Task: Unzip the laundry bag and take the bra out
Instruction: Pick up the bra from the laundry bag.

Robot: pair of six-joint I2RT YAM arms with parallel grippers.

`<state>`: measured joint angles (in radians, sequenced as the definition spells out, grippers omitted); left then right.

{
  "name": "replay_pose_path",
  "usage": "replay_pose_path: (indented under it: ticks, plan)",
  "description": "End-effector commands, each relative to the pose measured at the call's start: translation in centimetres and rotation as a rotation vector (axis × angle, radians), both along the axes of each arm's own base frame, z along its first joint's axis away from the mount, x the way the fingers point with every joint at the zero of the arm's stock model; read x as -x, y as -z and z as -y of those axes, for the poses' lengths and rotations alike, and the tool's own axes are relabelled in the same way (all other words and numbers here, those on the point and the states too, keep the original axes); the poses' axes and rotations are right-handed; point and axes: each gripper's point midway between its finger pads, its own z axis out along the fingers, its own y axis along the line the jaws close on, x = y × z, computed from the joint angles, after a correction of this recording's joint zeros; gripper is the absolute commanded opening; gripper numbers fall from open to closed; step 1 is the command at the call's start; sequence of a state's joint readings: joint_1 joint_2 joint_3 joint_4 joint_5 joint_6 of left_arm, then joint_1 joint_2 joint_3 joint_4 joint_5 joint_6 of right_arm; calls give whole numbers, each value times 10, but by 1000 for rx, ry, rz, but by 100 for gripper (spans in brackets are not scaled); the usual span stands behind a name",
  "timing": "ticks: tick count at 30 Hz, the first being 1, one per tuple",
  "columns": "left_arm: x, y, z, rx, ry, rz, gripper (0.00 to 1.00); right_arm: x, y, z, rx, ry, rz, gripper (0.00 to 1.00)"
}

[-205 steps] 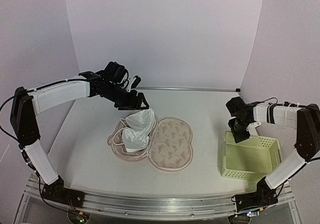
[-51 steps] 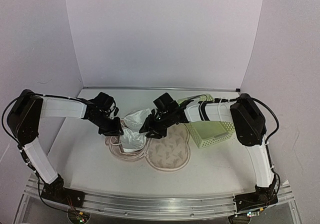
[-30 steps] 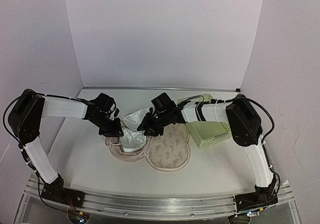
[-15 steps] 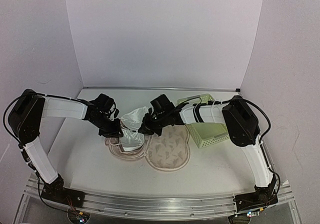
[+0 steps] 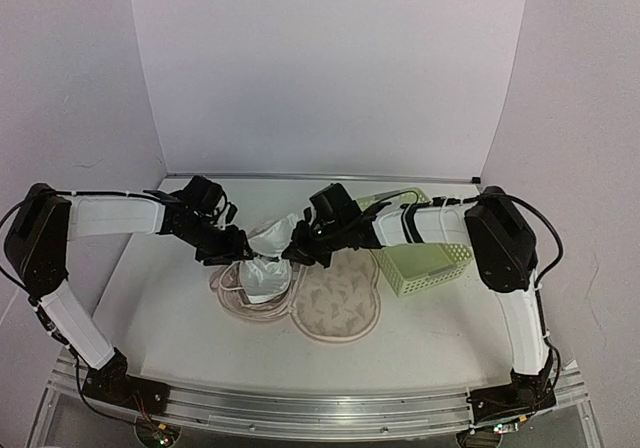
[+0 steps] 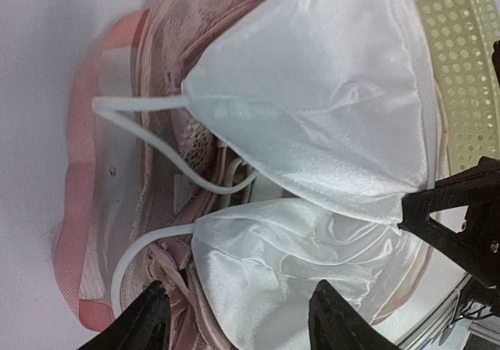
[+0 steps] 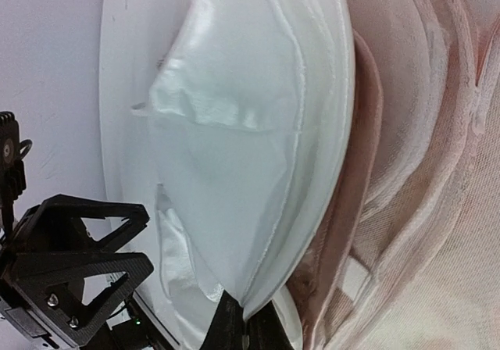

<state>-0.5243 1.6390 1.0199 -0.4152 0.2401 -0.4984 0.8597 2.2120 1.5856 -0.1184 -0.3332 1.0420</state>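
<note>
Right claw (image 7: 244, 316): pinching the bra (image 7: 258, 131) by its edge; lift slowly toward 3 o'clock.
Left claw (image 6: 238, 297): spread open; pin laundry bag (image 6: 78, 209) down.

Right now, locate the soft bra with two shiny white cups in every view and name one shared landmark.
Top external: bra just left of centre.
Left wrist: bra fills middle and right.
Right wrist: bra fills left-centre, edge in the right pincer.
Shared landmark: pinkish rim of the beige printed fabric laundry bag, beneath the bra in all three.
</note>
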Motion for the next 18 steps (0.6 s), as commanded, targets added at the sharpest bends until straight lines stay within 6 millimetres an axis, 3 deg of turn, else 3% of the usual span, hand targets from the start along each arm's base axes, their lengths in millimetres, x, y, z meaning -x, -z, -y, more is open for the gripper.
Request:
replay_pose_path:
  ticks: [1,10,18]
  plan:
    - [-27,-86,7,72,-17,200,63,-8,-92,-6,-142,-5,174,0]
    - [-38,-169,-22,23,-123,418,74,-1,-148,-4,-218,-44,258,0]
    - [-39,-212,-50,-25,-223,545,76,-1,-196,15,-264,-51,345,0]
